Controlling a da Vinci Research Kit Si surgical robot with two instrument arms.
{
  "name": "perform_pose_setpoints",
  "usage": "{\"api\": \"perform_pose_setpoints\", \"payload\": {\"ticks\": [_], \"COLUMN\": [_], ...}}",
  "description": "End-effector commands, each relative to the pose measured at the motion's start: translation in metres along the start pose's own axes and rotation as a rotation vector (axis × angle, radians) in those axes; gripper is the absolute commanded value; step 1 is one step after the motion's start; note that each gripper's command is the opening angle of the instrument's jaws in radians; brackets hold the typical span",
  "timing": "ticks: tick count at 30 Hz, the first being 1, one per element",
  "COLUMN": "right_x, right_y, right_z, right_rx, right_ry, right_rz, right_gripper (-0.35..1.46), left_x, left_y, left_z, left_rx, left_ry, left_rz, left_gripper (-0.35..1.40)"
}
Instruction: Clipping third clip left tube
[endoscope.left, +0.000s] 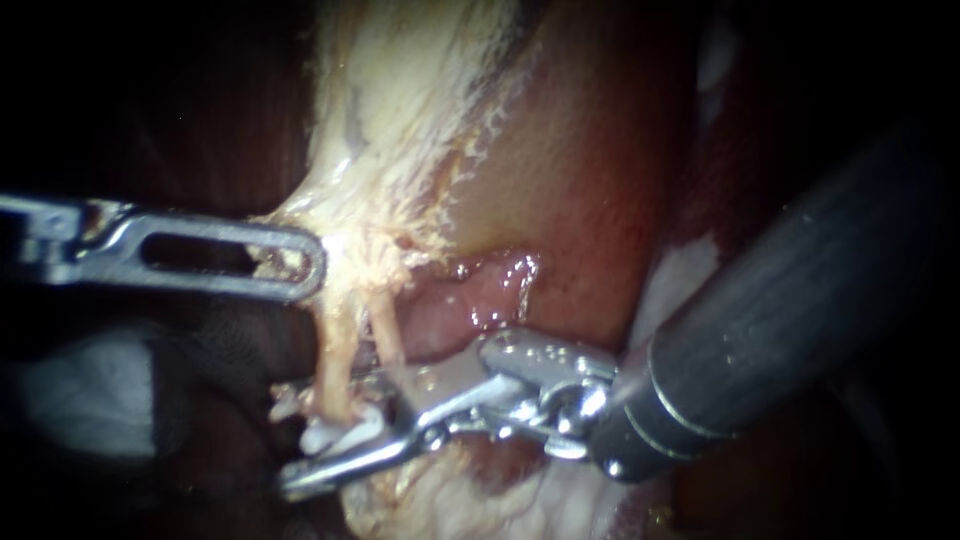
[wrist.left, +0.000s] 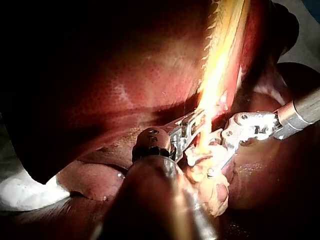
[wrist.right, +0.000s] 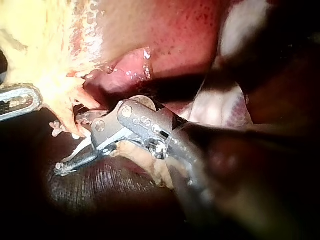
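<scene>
My left instrument (endoscope.left: 312, 262) reaches in from the left, its slotted jaws shut on the pale, frayed edge of the gallbladder (endoscope.left: 400, 110), which is drawn taut. Two thin pale tubes hang below that edge: the left tube (endoscope.left: 335, 345) and the right tube (endoscope.left: 385, 335). The right instrument (endoscope.left: 320, 435) comes down from the upper right with its jaws open and astride the left tube. A white clip (endoscope.left: 328, 437) lies by the lower jaw at the tube. The right wrist view shows the same gap at the right instrument (wrist.right: 70, 145), with my left instrument (wrist.right: 35, 98) beyond it.
Red-brown liver (endoscope.left: 590, 170) fills the background right of the gallbladder. A wet pink fold (endoscope.left: 490, 290) sits just above the right instrument's hinge. Pale gauze-like material (endoscope.left: 80, 390) lies at the lower left, and more pale material (endoscope.left: 680, 270) beside the dark shaft.
</scene>
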Motion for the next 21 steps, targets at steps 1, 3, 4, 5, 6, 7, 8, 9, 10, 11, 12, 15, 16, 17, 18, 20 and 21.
{"api": "perform_pose_setpoints", "payload": {"ticks": [1,3,4,5,6,7,8,9,10,11,12,15,16,17,18,20,21], "right_x": [0.0006,0.0012,0.0016,0.0017,0.0018,0.0019,0.0019,0.0020,0.0021,0.0021,0.0022,0.0028,0.0029,0.0031,0.0032,0.0034,0.0034], "right_y": [0.0001,0.0002,0.0003,0.0003,0.0003,0.0003,0.0003,0.0003,0.0004,0.0004,0.0005,0.0007,0.0008,0.0008,0.0008,0.0009,0.0009], "right_z": [-0.0004,-0.0007,-0.0009,-0.0010,-0.0011,-0.0011,-0.0012,-0.0012,-0.0012,-0.0012,-0.0012,-0.0015,-0.0016,-0.0017,-0.0017,-0.0017,-0.0017], "right_rx": [-0.004,-0.008,-0.007,-0.005,-0.004,-0.007,-0.010,-0.013,-0.014,-0.014,-0.013,-0.013,-0.014,-0.013,-0.012,-0.012,-0.012], "right_ry": [0.016,0.031,0.038,0.044,0.050,0.051,0.052,0.053,0.053,0.057,0.060,0.068,0.069,0.072,0.075,0.076,0.076], "right_rz": [0.001,0.004,0.006,0.007,0.007,0.008,0.008,0.008,0.008,0.009,0.009,0.013,0.014,0.015,0.016,0.016,0.017], "right_gripper": [0.57,0.57,0.57,0.57,0.57,0.56,0.56,0.56,0.56,0.56,0.56,0.55,0.55,0.55,0.55,0.54,0.54], "left_x": [0.0000,0.0000,0.0000,0.0000,0.0000,0.0000,0.0000,0.0000,0.0000,0.0001,0.0001,0.0001,0.0001,0.0001,0.0001,0.0001,0.0001], "left_y": [0.0000,0.0000,0.0000,0.0000,0.0000,0.0000,0.0000,0.0000,0.0000,0.0000,0.0000,0.0000,0.0000,0.0000,0.0000,0.0000,0.0000], "left_z": [0.0000,0.0000,0.0000,0.0000,0.0000,0.0000,0.0000,0.0000,0.0000,0.0000,0.0000,0.0001,0.0001,0.0001,0.0001,0.0001,0.0001], "left_rx": [0.000,0.000,0.000,0.000,0.000,0.000,0.000,0.000,0.000,0.000,0.000,0.000,0.000,0.000,0.000,0.000,0.000], "left_ry": [0.000,0.000,0.000,0.000,0.000,0.000,0.000,0.000,0.000,0.000,0.000,0.000,0.000,0.000,0.000,-0.001,-0.001], "left_rz": [0.000,0.000,0.000,0.000,0.000,0.000,0.000,0.000,0.000,0.000,0.000,0.000,0.000,0.000,0.000,0.000,0.000], "left_gripper": [-0.35,-0.35,-0.35,-0.35,-0.35,-0.35,-0.35,-0.35,-0.35,-0.35,-0.35,-0.35,-0.35,-0.35,-0.35,-0.35,-0.35]}}
